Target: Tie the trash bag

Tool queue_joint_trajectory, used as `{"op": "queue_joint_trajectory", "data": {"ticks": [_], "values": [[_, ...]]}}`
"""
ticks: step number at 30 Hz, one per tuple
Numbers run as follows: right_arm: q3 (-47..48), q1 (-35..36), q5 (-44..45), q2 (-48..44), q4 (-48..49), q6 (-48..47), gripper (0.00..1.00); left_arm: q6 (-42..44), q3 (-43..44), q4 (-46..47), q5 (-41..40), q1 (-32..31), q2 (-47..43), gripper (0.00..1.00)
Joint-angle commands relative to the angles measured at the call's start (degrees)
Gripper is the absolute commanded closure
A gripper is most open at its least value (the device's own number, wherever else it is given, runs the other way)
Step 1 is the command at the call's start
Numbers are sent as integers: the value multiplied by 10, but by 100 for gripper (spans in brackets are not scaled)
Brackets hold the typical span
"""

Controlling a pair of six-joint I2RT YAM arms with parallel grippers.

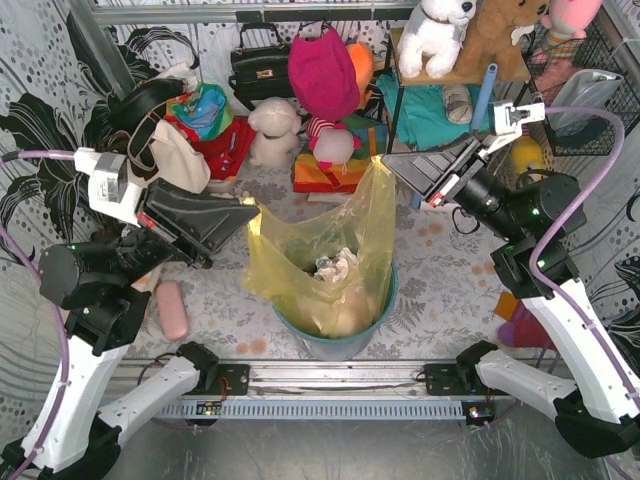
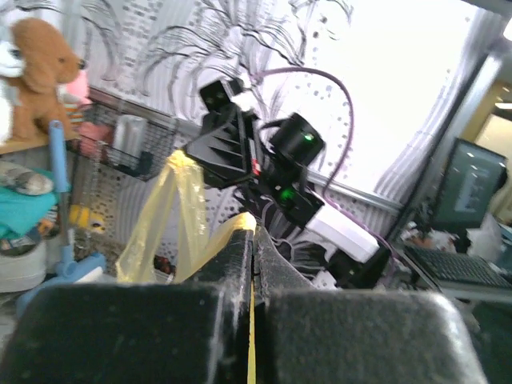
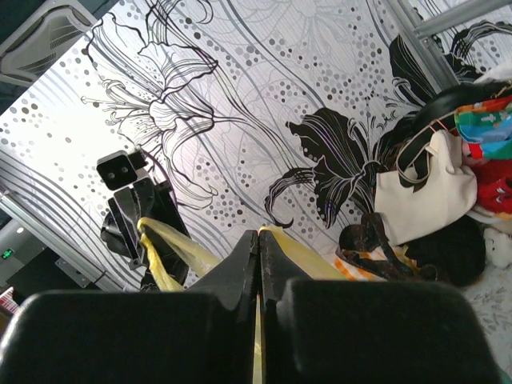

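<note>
The translucent yellow-green trash bag [image 1: 330,255] sits in a teal-blue round bin [image 1: 335,340], with crumpled white paper [image 1: 338,265] showing inside. My left gripper [image 1: 245,212] is shut on the bag's left rim corner and holds it up. My right gripper [image 1: 385,160] is shut on the bag's right rim corner, held about as high. In the left wrist view the jaws [image 2: 254,232] pinch a yellow film strip [image 2: 160,220]. In the right wrist view the jaws [image 3: 259,234] pinch yellow film [image 3: 304,252] too.
A pink case [image 1: 172,310] lies left of the bin. Behind it stand plush toys [image 1: 275,130], a black handbag [image 1: 260,65], a cream tote bag [image 1: 180,155] and colourful bags. A shelf with stuffed animals [image 1: 440,35] and a wire basket [image 1: 585,90] stand at the back right.
</note>
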Motion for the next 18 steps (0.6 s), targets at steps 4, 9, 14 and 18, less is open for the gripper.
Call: {"op": "queue_joint_trajectory", "data": {"ticks": [4,9,14,18], "values": [[51,2,5,16,57,-29,100,63,33,-99,-236,1,-3,100],[54,2,-3,21,99,-19,100,47,32,-22,-231,1,8,98],[58,2,-40,21,63,-19,71,11,73,10,-80,1,62,59],[54,2,-41,3,22,-35,59,6,77,4,-49,1,50,46]]}}
